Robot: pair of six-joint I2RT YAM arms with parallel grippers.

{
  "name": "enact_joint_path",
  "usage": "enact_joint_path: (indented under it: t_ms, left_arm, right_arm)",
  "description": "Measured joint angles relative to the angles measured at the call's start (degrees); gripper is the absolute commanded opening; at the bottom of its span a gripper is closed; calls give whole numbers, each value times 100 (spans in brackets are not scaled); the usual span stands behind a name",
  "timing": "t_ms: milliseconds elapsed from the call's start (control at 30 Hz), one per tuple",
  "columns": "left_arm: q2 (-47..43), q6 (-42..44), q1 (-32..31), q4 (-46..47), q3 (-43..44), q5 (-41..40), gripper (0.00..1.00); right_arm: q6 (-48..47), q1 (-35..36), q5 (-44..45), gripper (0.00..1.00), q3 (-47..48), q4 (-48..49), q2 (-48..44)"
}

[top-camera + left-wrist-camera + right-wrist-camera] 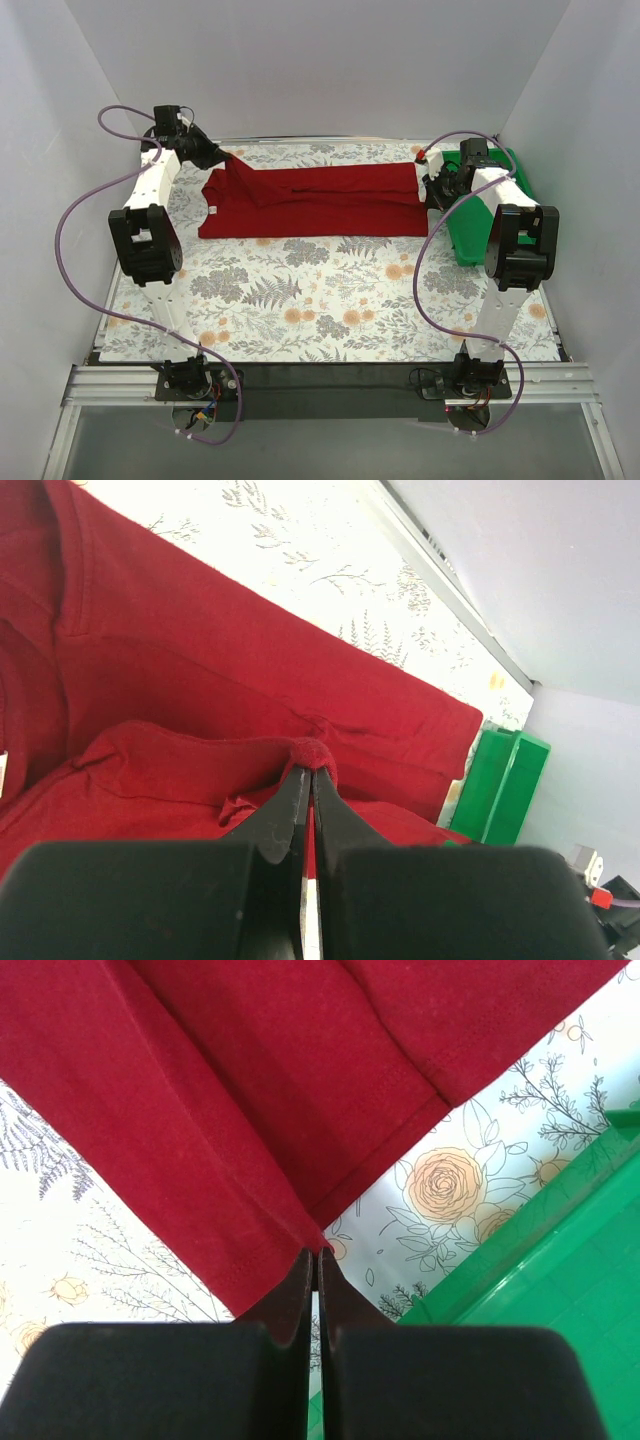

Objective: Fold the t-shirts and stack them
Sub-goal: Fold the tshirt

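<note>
T-shirt (pixel 310 200), dark red, is lying in a long folded band across the far part of the counter (pixel 300 300), reaching from near the far left corner over toward the right edge. Your left claw (pixel 308 772) is sitting by the far left corner with its two fingers pressing together on a small bunch of the red cloth, holding that bit up a little off the counter. Your right claw (pixel 316 1253) is pinching the shirt's corner near the right edge, fingers squeezing tight on the hem, just beside the green tray (pixel 462 240).
</note>
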Motion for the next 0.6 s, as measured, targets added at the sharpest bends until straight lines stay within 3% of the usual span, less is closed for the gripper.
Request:
enact_joint_path:
  t_ms: [600]
  left_arm:
    - [490,-28,0,-31,306,42,0]
  right_arm:
    - [195,0,162,1,-17,94,0]
